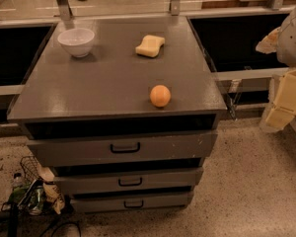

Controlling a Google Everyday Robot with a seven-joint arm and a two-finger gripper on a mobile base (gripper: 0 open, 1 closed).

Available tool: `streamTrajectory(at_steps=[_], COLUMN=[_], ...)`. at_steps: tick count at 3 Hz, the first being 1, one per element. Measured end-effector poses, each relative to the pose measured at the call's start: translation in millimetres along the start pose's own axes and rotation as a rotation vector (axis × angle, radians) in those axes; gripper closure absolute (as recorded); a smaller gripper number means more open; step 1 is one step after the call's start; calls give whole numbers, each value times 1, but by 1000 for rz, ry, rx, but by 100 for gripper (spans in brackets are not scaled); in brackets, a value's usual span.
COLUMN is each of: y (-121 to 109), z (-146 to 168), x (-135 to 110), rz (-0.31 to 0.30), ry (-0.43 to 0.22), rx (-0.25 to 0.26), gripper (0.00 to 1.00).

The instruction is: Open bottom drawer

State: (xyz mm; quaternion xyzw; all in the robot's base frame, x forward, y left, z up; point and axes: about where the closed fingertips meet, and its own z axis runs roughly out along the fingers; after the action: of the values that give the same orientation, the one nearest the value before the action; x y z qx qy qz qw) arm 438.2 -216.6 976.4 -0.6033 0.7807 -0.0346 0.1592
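A grey cabinet point(113, 78) holds three stacked drawers. The bottom drawer point(163, 200) is the slimmest, with a small black loop handle point(133, 203), and its front sits flush under the middle drawer point(163, 179). Above both is the tallest drawer point(177, 146). My gripper point(286, 102) hangs at the right edge of the view, cream-coloured, beside the cabinet's right side well above the height of its top. It is well above and to the right of the bottom drawer and touches nothing. The arm point(293, 33) rises above it.
On the cabinet top stand a white bowl point(76, 41), a yellow sponge point(150, 45) and an orange point(160, 96). A wire basket point(29, 169) with bottles and bags sits on the floor at the lower left. Speckled floor lies in front and to the right.
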Motion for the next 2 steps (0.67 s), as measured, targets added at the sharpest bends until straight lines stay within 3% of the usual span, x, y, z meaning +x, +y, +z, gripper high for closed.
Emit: streamTrajectory(at_steps=[1, 2], y=[-1, -1], z=[-4, -31], x=[-2, -12], rz=[-1, 5], ry=[-4, -53], rx=[11, 76], gripper=[0, 0])
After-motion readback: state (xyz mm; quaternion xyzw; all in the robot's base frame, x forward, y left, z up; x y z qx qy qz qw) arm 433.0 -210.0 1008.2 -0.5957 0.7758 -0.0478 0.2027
